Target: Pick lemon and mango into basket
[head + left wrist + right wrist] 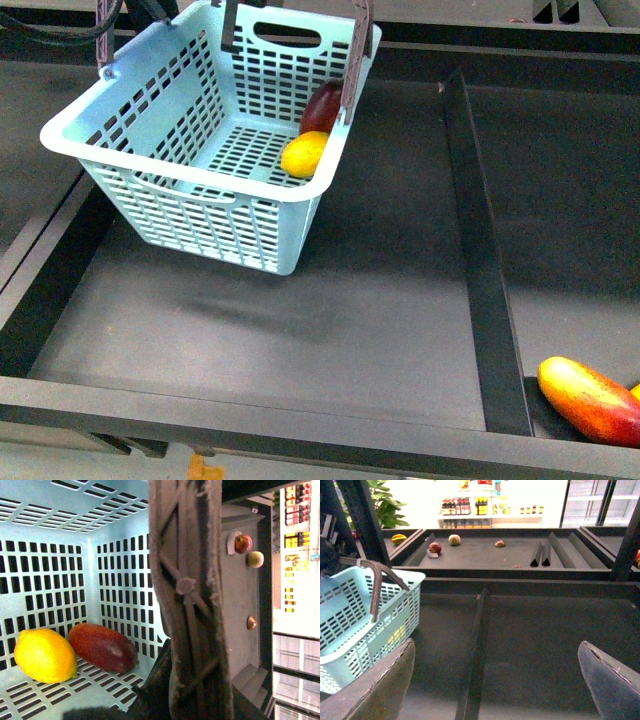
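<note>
The turquoise basket [190, 210] hangs tilted above the dark shelf, with a shadow under it. The yellow lemon [305, 153] and the dark red mango [322, 107] lie side by side in its low corner. The left wrist view shows the lemon [45, 655] and the mango [102, 647] touching on the slotted floor of the basket [115, 580]. My left gripper [185, 690] is shut on the brown handle [187, 585]. My right gripper [492, 680] is open and empty over the shelf, to the right of the basket [350, 620].
A raised divider [480, 250] splits the shelf. An elongated red-to-yellow fruit [590, 400] lies in the right bay near the front edge. A far shelf holds a red apple [435, 547], a pale fruit [454, 539] and a small brown one [500, 543].
</note>
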Controlling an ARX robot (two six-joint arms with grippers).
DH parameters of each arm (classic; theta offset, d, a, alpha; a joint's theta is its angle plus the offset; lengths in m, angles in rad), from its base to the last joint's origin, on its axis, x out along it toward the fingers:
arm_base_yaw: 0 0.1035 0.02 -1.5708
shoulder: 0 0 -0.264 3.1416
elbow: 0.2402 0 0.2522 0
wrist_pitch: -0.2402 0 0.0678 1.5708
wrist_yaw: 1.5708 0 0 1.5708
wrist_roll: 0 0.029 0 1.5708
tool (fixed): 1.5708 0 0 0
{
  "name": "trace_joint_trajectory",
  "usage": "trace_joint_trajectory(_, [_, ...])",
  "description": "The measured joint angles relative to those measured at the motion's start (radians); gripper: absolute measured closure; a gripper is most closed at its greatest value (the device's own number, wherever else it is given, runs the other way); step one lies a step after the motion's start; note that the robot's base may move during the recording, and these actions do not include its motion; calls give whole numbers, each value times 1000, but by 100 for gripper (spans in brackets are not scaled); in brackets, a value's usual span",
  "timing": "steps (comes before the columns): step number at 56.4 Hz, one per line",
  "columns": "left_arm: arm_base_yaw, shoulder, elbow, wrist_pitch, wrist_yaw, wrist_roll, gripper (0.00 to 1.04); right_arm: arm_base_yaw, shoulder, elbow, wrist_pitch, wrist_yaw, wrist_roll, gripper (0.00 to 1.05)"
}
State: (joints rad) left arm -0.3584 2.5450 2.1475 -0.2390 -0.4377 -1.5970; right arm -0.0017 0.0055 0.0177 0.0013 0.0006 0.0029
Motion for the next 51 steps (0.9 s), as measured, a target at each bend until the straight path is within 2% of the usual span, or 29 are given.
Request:
trace_joint_trajectory(13, [3, -42, -93, 35, 2, -40, 100, 0, 0, 0, 0, 0, 0, 9])
trace_joint_trajectory(18, [1, -51, -107, 40, 0, -39, 80, 0, 0, 0, 0, 0, 0, 9])
trace_joint_trajectory(31, [-9, -141, -192, 56, -47, -31, 41, 0, 0, 0, 0, 0, 0, 9])
trace_joint_trajectory(38, [-23, -246, -292, 45, -116, -38, 19, 0, 0, 0, 0, 0, 0, 9])
trace_joint_trajectory(41, [-31, -313, -342, -37, -187, -46, 6, 0, 0, 0, 0, 0, 0, 9])
trace_joint_trajectory(44, [-39, -365, -363, -150, -221, -58, 8, 0, 0, 0, 0, 0, 0, 9])
trace_joint_trajectory(51, [-58, -413, -378, -257, -272, -88, 7, 0, 0, 0, 0, 0, 0, 9])
